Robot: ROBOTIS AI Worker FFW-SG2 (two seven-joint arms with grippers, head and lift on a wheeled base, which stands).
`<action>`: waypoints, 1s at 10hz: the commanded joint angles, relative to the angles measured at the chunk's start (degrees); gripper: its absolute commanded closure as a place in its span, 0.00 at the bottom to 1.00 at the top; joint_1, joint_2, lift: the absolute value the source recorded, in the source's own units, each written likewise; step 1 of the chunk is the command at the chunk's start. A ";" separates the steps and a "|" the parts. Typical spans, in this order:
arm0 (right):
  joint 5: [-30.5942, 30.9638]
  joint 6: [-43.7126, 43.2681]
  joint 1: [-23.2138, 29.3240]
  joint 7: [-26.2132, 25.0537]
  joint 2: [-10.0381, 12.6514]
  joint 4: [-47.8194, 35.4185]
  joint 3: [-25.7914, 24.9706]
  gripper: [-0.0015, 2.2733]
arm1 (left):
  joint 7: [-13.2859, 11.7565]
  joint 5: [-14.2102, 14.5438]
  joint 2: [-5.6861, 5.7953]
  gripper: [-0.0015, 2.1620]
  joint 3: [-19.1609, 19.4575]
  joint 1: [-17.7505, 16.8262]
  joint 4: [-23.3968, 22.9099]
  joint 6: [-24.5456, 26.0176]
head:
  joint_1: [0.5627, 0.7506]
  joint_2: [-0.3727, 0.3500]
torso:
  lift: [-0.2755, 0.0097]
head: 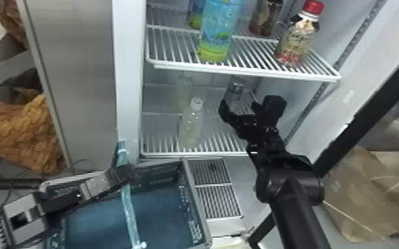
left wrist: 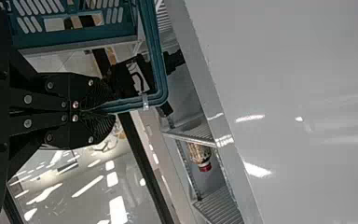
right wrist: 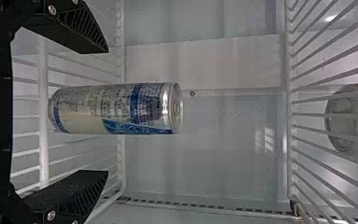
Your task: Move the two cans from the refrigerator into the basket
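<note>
Black and empty, the right gripper [right wrist: 107, 112] gapes wide astride 1 upright can [right wrist: 144, 109] on the lower shelf [head: 165, 154], probably to grasp it, while the left gripper [left wrist: 106, 110] pinches the basket [head: 185, 198] handle [left wrist: 155, 56], likely for steadiness

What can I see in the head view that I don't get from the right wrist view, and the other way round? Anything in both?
Head view: the basket, the left gripper at its handle, and a blue-and-lime bottle on the upper shelf.

Right wrist view: the can's round top and blue band, close up.

Both: the can itself, upright on a lower shelf, and the right gripper, its fingers apart.
</note>
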 commanded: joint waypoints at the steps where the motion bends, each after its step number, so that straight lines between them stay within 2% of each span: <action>1: 0.29 0.00 -0.97 -0.65 0.00 0.96 0.80 0.05 | 0.01 0.00 0.00 0.56 -0.14 -0.14 0.23 0.00 | 0.70 0.13 | 0.20; 10: 1.66 0.15 -8.00 -3.56 0.00 10.38 0.91 0.05 | 0.01 0.11 0.09 0.56 -0.60 -1.12 0.79 -0.14 | 0.70 0.13 | 0.20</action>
